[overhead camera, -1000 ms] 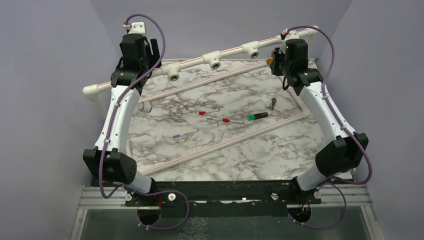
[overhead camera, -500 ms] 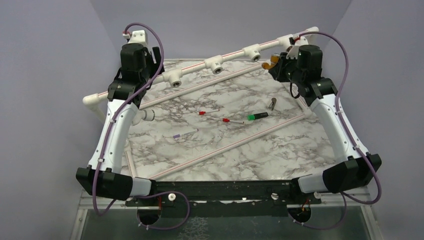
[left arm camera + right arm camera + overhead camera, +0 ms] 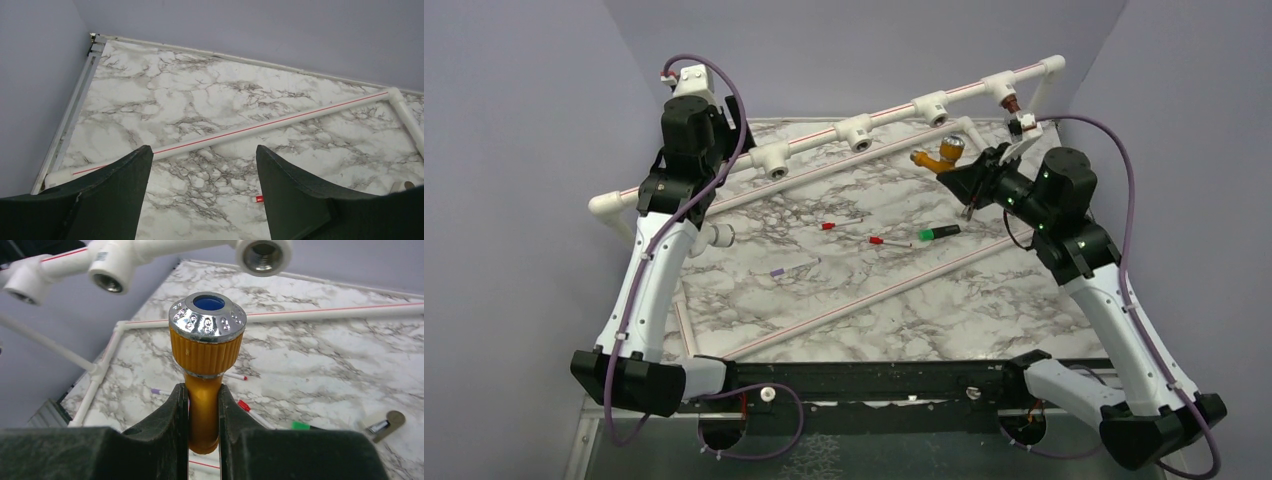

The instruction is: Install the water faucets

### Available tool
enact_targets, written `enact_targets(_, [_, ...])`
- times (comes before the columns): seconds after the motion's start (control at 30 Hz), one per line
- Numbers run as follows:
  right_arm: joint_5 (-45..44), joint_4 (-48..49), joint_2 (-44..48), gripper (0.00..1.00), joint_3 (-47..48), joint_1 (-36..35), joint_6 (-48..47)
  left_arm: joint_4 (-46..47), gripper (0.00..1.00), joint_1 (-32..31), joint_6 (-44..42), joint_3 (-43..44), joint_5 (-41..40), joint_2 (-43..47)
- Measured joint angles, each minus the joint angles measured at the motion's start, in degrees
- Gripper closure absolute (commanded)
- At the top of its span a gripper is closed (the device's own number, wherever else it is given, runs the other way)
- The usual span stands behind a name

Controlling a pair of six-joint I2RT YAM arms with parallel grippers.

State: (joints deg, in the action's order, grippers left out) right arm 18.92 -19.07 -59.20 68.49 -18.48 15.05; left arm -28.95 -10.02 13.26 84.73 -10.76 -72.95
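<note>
So the left claw (image 3: 202, 150) is spread wide over the bench (image 3: 175, 100), holding nothing. The right claw (image 3: 202, 390) is pinched tight on the orange faucet (image 3: 206, 340), up in the air near an open threaded tee (image 3: 263, 255). Risk imo: it goes in crooked and cross-threads, or twists in that skinny grip.

Plain lavender-grey walls closed the space on three sides: a back wall (image 3: 854, 50), a left wall (image 3: 514, 150) and a right wall (image 3: 1194, 110). Between them stood a table (image 3: 944, 310), its top white with grey marble veining. A ribbed metal rail (image 3: 624, 398) ran along its near edge. The light was soft and even.
</note>
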Motion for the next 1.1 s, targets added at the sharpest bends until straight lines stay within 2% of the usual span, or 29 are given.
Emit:
enact_targets(0.2, [0.37,8.55,3.85,0.99,-6.71,-5.90,0.94,1.68,0.17,-0.13,0.61,-0.81,-0.15,0.24])
enact_targets(0.4, [-4.39,14.05,3.69,0.99,-9.38,-14.53,-1.11,2.14,0.13,-0.24,0.68,-0.79,-1.27,0.17])
enact_targets(0.53, [-7.65,17.25,3.41,0.99,-9.70,-17.70,-3.91,1.97,0.11,-0.31,0.42,-0.09,-3.32,-0.52])
enact_targets(0.83, [-13.07,20.24,1.68,0.99,-9.70,-20.48,-13.09,3.10,0.10,-1.01,-1.75,1.70,-6.62,-2.27])
enact_targets(1.1, [-15.02,26.82,1.75,0.99,-11.93,-21.86,-23.45,9.88,0.10,-1.22,-5.55,-2.36,-1.88,-1.33])
